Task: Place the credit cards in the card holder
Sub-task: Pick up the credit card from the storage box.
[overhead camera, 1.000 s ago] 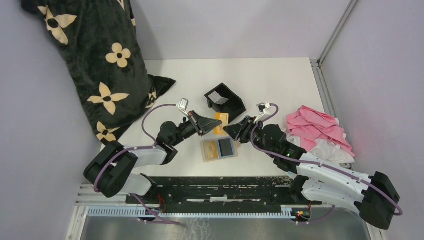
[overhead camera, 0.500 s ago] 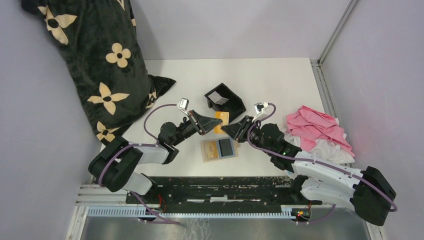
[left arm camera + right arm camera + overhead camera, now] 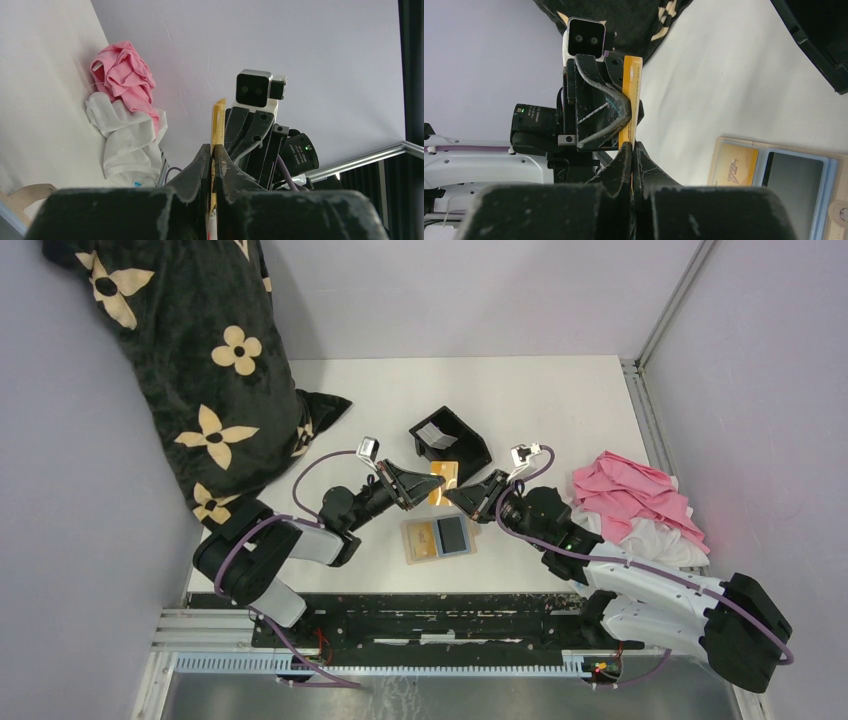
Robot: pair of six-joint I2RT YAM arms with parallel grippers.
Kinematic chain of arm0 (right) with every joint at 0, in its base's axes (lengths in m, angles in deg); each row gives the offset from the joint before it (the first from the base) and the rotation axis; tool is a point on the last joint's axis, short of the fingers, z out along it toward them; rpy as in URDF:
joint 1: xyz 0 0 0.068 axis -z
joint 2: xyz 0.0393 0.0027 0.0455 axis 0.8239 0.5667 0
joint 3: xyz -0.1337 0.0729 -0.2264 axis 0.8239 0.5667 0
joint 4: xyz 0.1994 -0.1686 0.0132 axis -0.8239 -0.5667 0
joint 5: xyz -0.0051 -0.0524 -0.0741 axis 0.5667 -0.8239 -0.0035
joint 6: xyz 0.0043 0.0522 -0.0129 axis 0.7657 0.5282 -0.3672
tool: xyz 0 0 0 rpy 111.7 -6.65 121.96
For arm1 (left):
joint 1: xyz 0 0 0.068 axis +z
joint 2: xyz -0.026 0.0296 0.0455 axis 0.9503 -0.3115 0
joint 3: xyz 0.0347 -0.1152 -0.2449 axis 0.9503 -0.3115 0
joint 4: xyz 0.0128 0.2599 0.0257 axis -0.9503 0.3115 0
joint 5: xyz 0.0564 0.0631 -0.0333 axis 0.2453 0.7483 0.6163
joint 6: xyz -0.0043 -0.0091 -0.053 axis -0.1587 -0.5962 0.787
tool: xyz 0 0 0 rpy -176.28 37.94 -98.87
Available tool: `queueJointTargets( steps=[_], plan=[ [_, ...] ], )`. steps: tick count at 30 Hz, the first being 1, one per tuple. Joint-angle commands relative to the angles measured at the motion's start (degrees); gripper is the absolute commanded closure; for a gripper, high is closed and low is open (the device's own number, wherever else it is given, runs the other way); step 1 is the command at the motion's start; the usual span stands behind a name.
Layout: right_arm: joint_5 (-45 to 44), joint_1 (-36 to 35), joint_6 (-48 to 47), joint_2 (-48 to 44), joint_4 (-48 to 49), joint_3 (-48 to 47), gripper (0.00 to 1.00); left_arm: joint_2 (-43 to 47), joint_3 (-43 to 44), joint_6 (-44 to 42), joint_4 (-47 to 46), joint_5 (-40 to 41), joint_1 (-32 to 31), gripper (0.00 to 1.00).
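Since a second ago, the right gripper [image 3: 458, 492] has been brought shut, and the left arm's elbow has been swung rightward. The golden-yellow card [image 3: 443, 478] is held flat above the table [image 3: 560, 410], between the black tray [image 3: 473, 448] and the card holder [image 3: 412, 550]. It is clamped from both sides. The left gripper [image 3: 212, 152] is pressed together on one edge of it, and the right gripper's jaws are pinched on the opposite edge. The card holder is laid open and flat on the table, just nearer the arm bases than the grippers. A yellow card [image 3: 423, 538] and a blue-bordered card [image 3: 453, 533] are seen in it. A pale card [image 3: 433, 433] is seen lying in the tray.
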State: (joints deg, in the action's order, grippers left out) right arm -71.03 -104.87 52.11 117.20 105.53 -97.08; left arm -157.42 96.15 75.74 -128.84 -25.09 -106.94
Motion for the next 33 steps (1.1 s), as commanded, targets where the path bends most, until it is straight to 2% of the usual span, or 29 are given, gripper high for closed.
queueJointTargets(
  steps=[1, 9, 15, 23, 27, 33],
  plan=[
    [2.4, -0.3, -1.7, 1.1, 1.1, -1.4, 0.99, 1.3, 0.3, 1.4, -3.6, -0.7, -0.2, 0.87],
    [2.4, -0.4, -3.3, 1.0, -1.0, -2.3, 0.99, 9.8, -0.4, -6.1, 9.7, 1.6, -0.1, 0.66],
    [1.1, -0.3, -5.6, -1.0, -5.6, -3.2, 0.99, 18.8, -1.5, -13.1, 27.1, 8.5, -0.1, 0.54],
    [-4.6, -0.3, -12.5, -1.4, -22.8, -8.2, 0.99, 32.6, -4.8, -20.5, 52.4, 23.8, -0.2, 0.54],
    [-8.3, -0.4, -15.2, 1.2, -27.4, -9.4, 0.99, 36.3, -8.3, -20.6, 55.5, 27.0, -0.1, 0.57],
    [-12.2, -0.4, -17.4, 5.9, -30.1, -10.0, 0.99, 34.7, -10.7, -21.1, 56.0, 27.5, -0.8, 0.65]
  ],
)
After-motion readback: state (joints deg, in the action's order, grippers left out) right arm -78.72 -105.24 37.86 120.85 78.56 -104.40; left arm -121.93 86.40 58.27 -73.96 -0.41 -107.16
